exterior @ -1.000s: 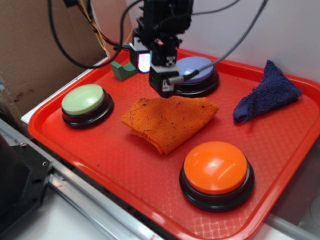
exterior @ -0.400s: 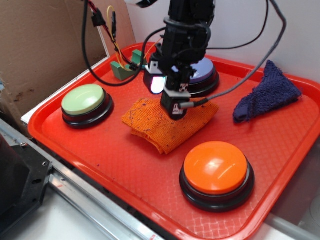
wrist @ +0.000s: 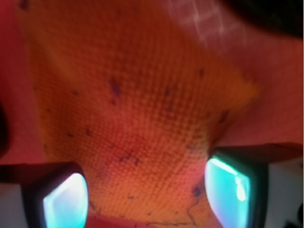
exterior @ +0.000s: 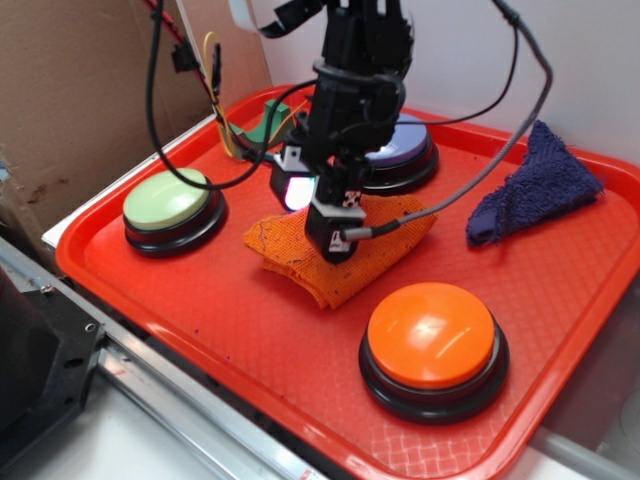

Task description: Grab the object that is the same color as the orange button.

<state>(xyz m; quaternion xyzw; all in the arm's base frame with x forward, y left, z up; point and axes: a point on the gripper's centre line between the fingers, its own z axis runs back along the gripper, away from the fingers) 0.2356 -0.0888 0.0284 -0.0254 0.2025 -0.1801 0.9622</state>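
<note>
Orange rag (exterior: 375,255), knitted, dark specks, folded, lying mid-tray between green button (exterior: 168,198), lavender button (exterior: 405,145) and orange button (exterior: 432,335). Not touching any of them. Gripper (exterior: 332,243) down on rag's middle; jaws apart, straddling rag fabric, not clenched. In wrist view rag (wrist: 142,114) fills the frame, spanning the space between the two glowing fingertips (wrist: 64,202) at left and right bottom corners. Whether tips touch the cloth: cannot tell. Orange button domed, glossy, black base, near front right of tray (exterior: 250,330). Blue-purple cloth (exterior: 535,190) bunched at far right of tray, well apart from rag. Small green block (exterior: 262,125) at far left corner, behind cables (exterior: 215,90). Cardboard (exterior: 70,100) standing left of tray.
</note>
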